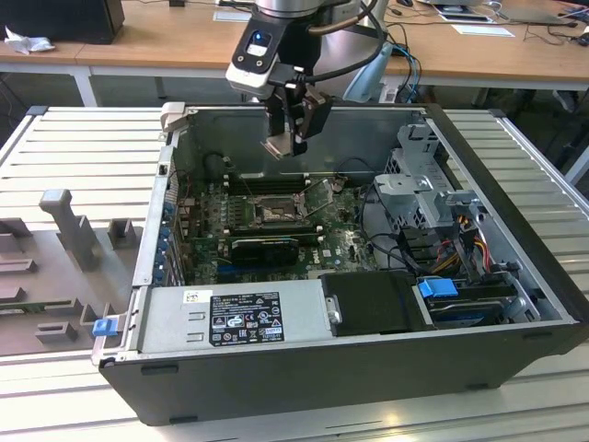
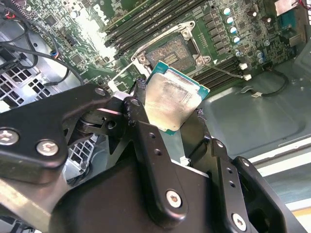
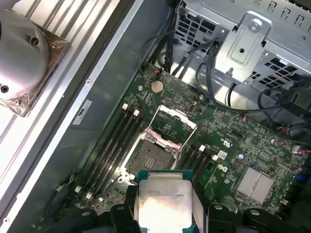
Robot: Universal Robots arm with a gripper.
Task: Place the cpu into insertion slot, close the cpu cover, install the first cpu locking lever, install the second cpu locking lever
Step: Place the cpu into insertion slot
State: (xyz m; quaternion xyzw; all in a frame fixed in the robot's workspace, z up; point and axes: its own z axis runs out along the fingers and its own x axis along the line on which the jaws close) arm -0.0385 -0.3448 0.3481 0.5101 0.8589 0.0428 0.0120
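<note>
Above the open insertion slot [image 3: 153, 158], the pincer [image 2: 169, 106] grips the cpu [image 2: 174, 97]; the cpu cover [image 3: 179, 116] stands tilted up.

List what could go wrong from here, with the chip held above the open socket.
1. The gripper pinches the cpu by its edges, and the chip looks angled relative to the insertion slot below. Lowered that way, it might seat crooked and harm the contacts.
2. The cpu cover stands raised beside the slot, so a finger could catch it on the way down.
3. An edge-only grip may let the chip slip.
</note>
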